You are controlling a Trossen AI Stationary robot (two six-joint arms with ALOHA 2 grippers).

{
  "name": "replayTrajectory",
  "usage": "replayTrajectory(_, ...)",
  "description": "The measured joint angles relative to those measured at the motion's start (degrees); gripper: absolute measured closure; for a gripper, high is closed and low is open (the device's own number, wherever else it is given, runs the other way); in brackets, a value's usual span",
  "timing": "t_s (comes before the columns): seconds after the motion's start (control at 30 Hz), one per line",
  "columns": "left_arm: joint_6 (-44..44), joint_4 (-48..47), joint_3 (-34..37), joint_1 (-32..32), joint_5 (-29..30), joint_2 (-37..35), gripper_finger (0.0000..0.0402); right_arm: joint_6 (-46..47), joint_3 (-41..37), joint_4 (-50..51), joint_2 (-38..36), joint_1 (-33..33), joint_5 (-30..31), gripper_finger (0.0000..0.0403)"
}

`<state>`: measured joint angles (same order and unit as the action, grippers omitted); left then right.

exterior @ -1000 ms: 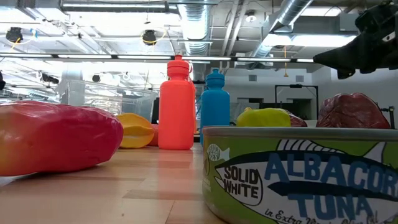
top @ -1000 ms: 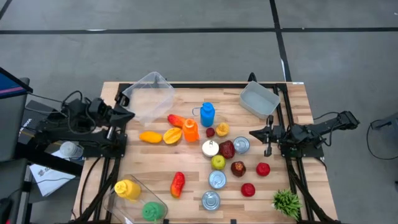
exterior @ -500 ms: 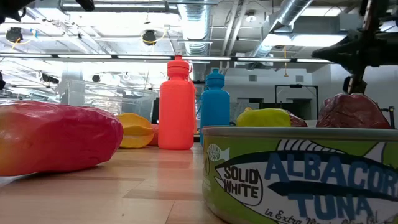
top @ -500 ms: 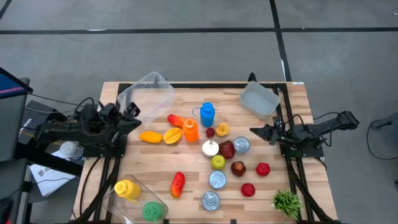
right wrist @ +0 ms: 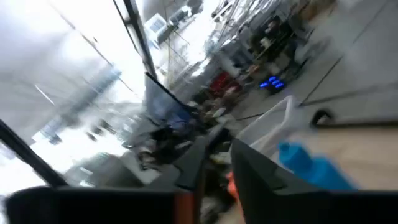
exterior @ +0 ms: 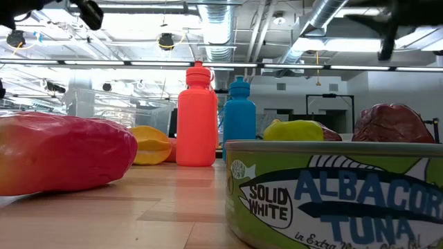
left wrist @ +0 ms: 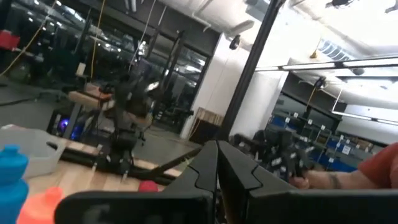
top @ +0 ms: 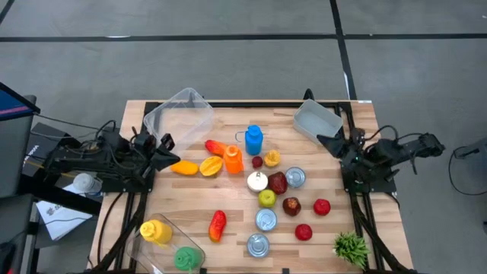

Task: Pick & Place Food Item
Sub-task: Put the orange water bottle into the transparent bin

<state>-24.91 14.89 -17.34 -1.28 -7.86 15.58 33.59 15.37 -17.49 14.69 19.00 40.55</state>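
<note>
Dark and clenched, the left claw (top: 166,142) hovers over the left edge of the worktop (top: 190,209), holding nothing; in its wrist view the two fingers (left wrist: 208,171) press together. It sits just beside a yellow-orange fruit (top: 183,167) and just below a clear tub (top: 179,116) that lies tilted at the back left.

The right claw (top: 326,141) hangs at the right edge, near a second clear tub (top: 316,120) at the back right. Its fingers (right wrist: 252,171) show a narrow gap in the wrist view, with nothing between them.

Food lies untouched across the middle of the worktop. A blue bottle (top: 253,139) stands behind an orange bottle (top: 233,160), with an orange half fruit (top: 211,166) and a red-orange pepper (top: 215,147) to their left. To the right are a small yellow piece (top: 272,158), a dark red lump (top: 278,183), an upright tin (top: 295,177) and a white round item (top: 257,182). Nearer the front sit a green apple (top: 266,199), two more tins (top: 265,220) (top: 258,245), three red fruits (top: 292,205) (top: 322,206) (top: 303,231) and a long red pepper (top: 218,225). At the front left a yellow item (top: 155,231) and a green item (top: 186,259) rest in another clear tub (top: 169,230). A small green plant (top: 351,246) stands at the front right corner.

From table height, the tuna tin (exterior: 332,194) fills the foreground.
</note>
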Motion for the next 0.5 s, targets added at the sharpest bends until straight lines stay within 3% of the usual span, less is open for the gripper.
replayTrajectory(0.17, -0.04, -6.87, 0.00, 0.00, 1.06, -6.22, 0.0401, -10.13, 13.21, 7.18, 15.21, -1.00, 2.18, 0.0238)
replayTrajectory(0.3, -0.04, -9.81, 0.00, 0.00, 1.94, -10.44, 0.0401, -13.09, 23.02, 11.36, 29.62, -3.57, 2.35, 0.0181)
replayTrajectory(0.5, -0.04, -12.60, 0.00, 0.00, 2.02, -12.99, 0.0401, -14.43, 36.81, 15.68, 51.71, -9.39, -2.19, 0.0154)
